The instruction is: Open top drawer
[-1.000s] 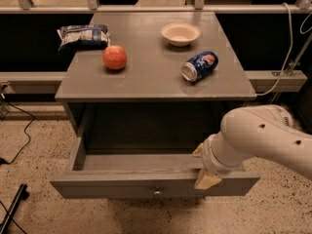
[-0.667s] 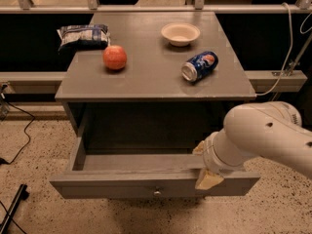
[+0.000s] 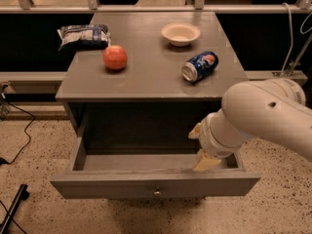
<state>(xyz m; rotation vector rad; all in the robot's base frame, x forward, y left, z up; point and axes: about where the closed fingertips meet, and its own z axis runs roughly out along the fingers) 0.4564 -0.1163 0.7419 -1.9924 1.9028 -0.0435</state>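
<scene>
Below the worktop (image 3: 151,69), the top drawer (image 3: 156,183) stands pulled well out, with the claw (image 3: 204,159) at its right front inner edge, spread just over halfway, so any last pull should run straight outward, gently

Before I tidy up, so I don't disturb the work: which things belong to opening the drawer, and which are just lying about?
Job: grey wooden top drawer, open; gripper, just inside its front panel.
Lying about, on the grey cabinet top: red apple; white bowl; blue soda can on its side; crinkled snack bag.
</scene>
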